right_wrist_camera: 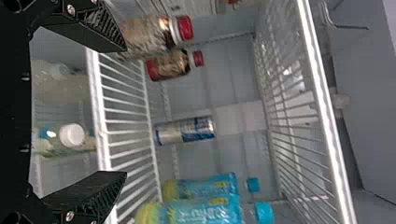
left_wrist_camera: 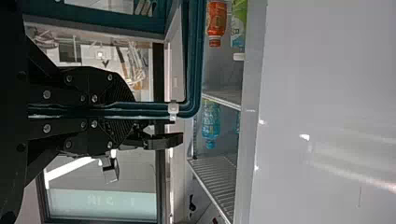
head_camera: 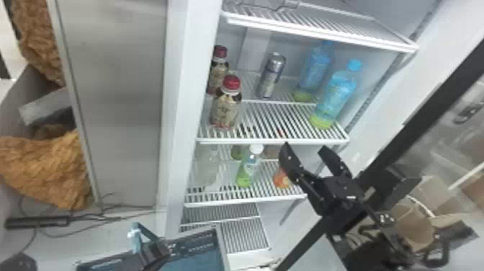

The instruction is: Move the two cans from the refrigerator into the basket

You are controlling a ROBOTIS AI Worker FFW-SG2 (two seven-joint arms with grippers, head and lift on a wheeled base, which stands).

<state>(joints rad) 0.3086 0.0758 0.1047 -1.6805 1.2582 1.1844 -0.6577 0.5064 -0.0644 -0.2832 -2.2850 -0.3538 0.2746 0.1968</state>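
Note:
One silver-and-blue can [head_camera: 272, 76] stands on a wire shelf in the refrigerator, between red-capped and blue bottles. My right gripper [head_camera: 304, 147] is at that shelf's front edge, below and to the right of the can. In the right wrist view, the can [right_wrist_camera: 184, 130] is beyond the spread fingers of my right gripper [right_wrist_camera: 126, 111], which hold nothing. At the lower left, my left gripper [head_camera: 155, 252] is at the teal basket [head_camera: 215, 245]. The left wrist view has my left gripper [left_wrist_camera: 133, 110] shut on the basket's handle [left_wrist_camera: 192, 60].
Red-capped bottles [head_camera: 226, 111] stand left of the can, blue bottles [head_camera: 333, 97] right of it. The shelf below holds a green bottle [head_camera: 248, 167] and an orange one [head_camera: 282, 180]. An upper wire shelf [head_camera: 317, 30] hangs above. The black-framed door [head_camera: 432, 108] is at the right.

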